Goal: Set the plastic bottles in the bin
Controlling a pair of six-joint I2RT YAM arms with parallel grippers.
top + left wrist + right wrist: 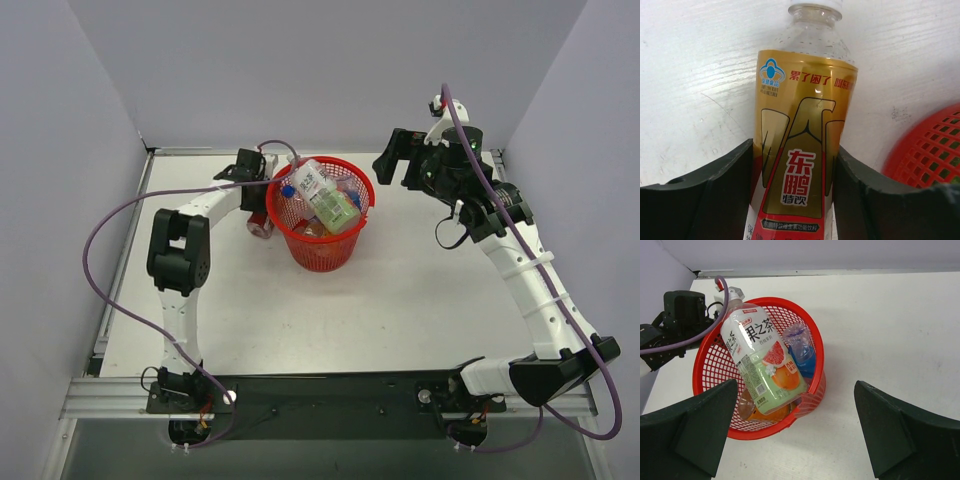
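Note:
The red mesh bin (349,228) stands mid-table. It holds a pale green white-labelled bottle (324,193), which leans on the rim in the right wrist view (762,360), a crushed blue-labelled bottle (802,351) and an orange bottle (765,413). My left gripper (258,200) is at the bin's left side. In the left wrist view (794,150) its fingers (715,195) press both sides of a clear bottle with a gold and red label (802,130) lying on the table; its red end shows from above (260,227). My right gripper (398,165) is open and empty, above the table right of the bin (796,386).
Grey walls close in the white table (420,290) at the back and both sides. The bin's rim (930,150) lies just right of the held bottle. A purple cable (110,220) loops off the left arm.

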